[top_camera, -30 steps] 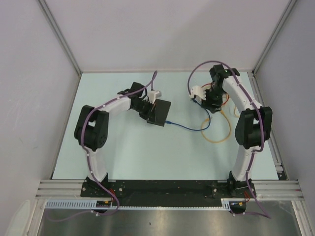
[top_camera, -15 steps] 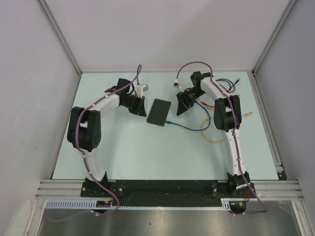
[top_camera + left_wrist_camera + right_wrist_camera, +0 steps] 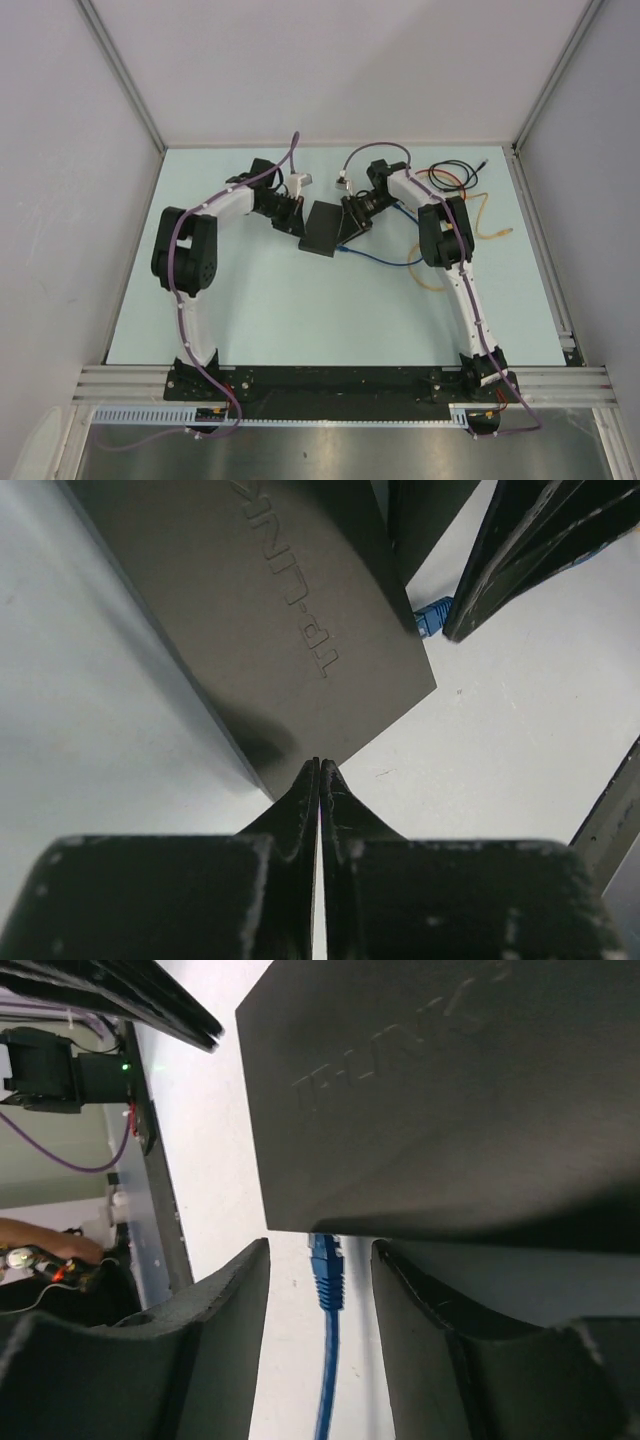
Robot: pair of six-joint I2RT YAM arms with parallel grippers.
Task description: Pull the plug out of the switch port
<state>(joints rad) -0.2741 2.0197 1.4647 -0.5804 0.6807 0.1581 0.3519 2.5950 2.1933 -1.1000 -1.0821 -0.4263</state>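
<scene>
top external: one switch (image 3: pixel 322 232), one plug (image 3: pixel 343 250).

The pale green tabletop (image 3: pixel 270 310) carried a flat black switch (image 3: pixel 325 229) toward the back. A blue cable (image 3: pixel 385 260), its plug (image 3: pixel 325 1270) at the switch's edge, trailed right, where a yellow cable (image 3: pixel 425 284) and a black cable (image 3: pixel 462 166) lay looped.

Quick tally, here we go: 1 switch (image 3: pixel 322 228), 1 blue plug (image 3: pixel 326 1265), 2 arms w/ 2 grippers, left gripper (image 3: pixel 318 780) & right gripper (image 3: pixel 321 1248), and approx 4 cables by colour: blue cable (image 3: pixel 385 260), black cable (image 3: pixel 455 168), yellow cable (image 3: pixel 487 215), red cable
</scene>
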